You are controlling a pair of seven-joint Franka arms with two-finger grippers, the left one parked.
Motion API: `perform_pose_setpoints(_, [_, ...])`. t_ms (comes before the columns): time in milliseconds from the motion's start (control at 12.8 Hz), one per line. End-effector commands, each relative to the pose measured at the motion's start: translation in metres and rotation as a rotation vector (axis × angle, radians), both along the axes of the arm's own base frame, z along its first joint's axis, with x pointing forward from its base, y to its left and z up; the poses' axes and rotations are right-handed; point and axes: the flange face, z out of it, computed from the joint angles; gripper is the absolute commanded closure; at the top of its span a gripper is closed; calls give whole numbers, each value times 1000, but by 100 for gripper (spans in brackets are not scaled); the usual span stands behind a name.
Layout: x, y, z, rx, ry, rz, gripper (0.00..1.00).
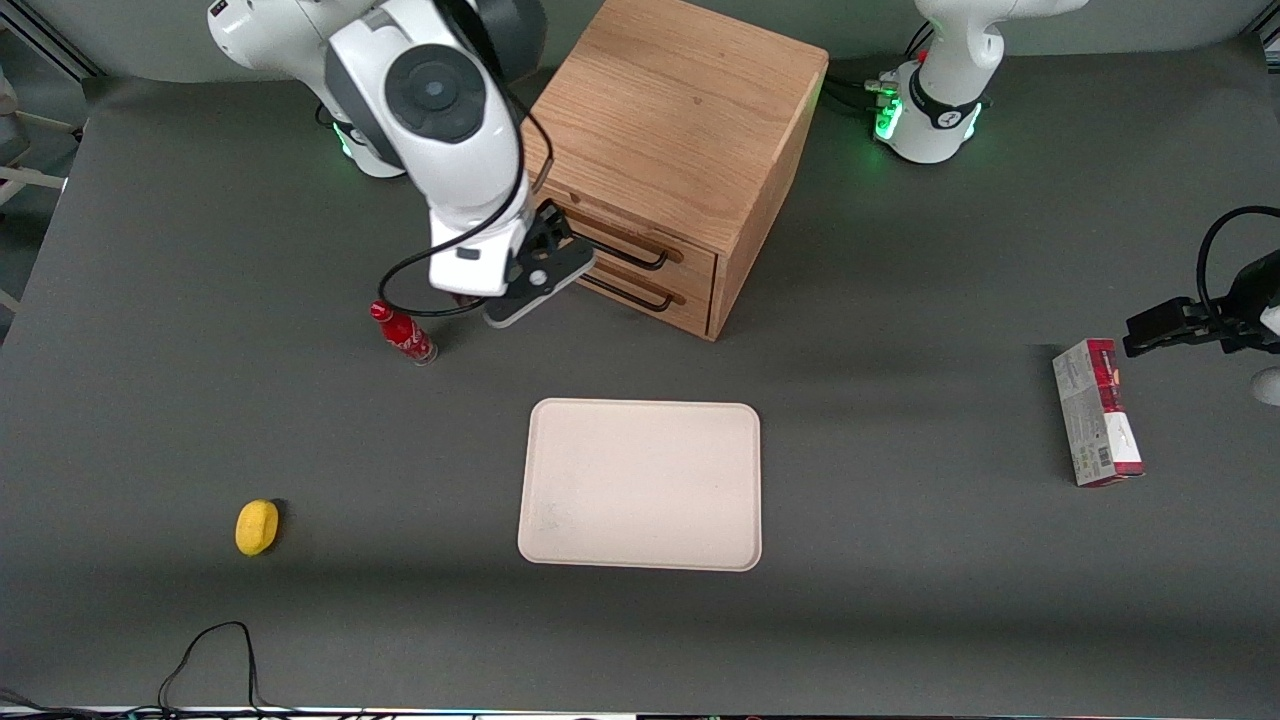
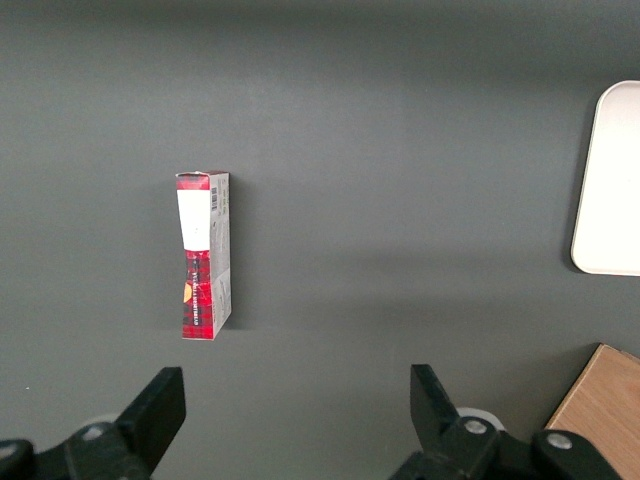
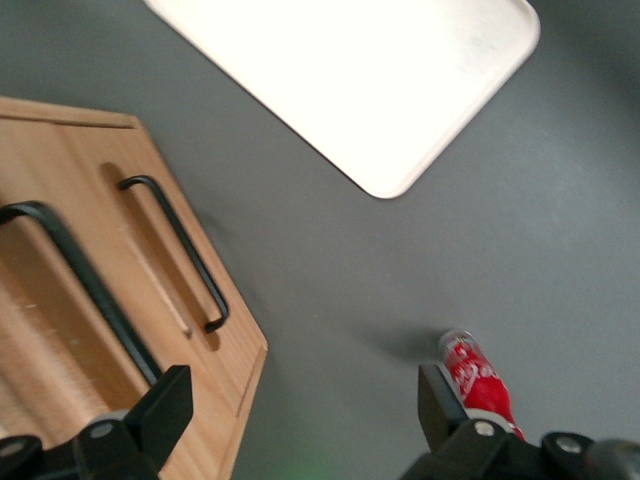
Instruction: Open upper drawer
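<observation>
Upper drawer (image 1: 640, 243) shut, front flush with the cabinet (image 1: 680, 130), topmost of two oak fronts; cabinet sits angled on the desk (image 1: 900, 600), farther from the front camera than the tray (image 1: 640, 485). Black wire handle (image 1: 630, 252) runs along the upper front, standing proud of the wood with a gap underneath, probably enough for a finger to hook in. Lower drawer (image 1: 650, 297) directly beneath with an identical handle, so height is what separates right target from wrong one.

Gripper (image 1: 545, 275) hangs just in front of the drawer fronts at the working arm's end of the handles, well above handle height, not touching anything. Jaws spread wide apart in the right wrist view, nothing between them; one fingertip (image 3: 160, 405) lines up over the cabinet front near the upper handle (image 3: 80, 290), the other over bare desk. Looks like a pre-grasp stance: open to straddle the bar, offset to come in along it. Still needs to shift over the bar before closing.

Red bottle (image 1: 405, 335) stands on the desk just beside the gripper, close to the likely pull path. Worth watching on the retreat. Yellow object (image 1: 257, 527) and red box (image 1: 1097, 412) well apart, irrelevant.
</observation>
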Motion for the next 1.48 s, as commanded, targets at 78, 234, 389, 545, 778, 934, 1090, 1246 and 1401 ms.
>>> perform_pose_setpoints(78, [-6, 20, 2, 83, 12, 171, 0])
perform_pose_setpoints(234, [-17, 30, 2, 85, 14, 222, 0])
perform_pose_setpoints(389, [-32, 43, -2, 83, 23, 277, 0])
perform_pose_setpoints(545, [-37, 46, 1, 87, 21, 302, 0])
perform_pose_setpoints(778, [-39, 41, 0, 133, 54, 383, 0])
perform_pose_setpoints(934, [-35, 27, -1, 187, 71, 407, 0])
perform_pose_setpoints(1090, [-32, 16, 1, 247, 97, 388, 0])
perform_pose_setpoints(1246, [-32, 16, -1, 246, 98, 388, 0])
perform_pose_setpoints(1401, [-31, 19, -9, 248, 91, 386, 0])
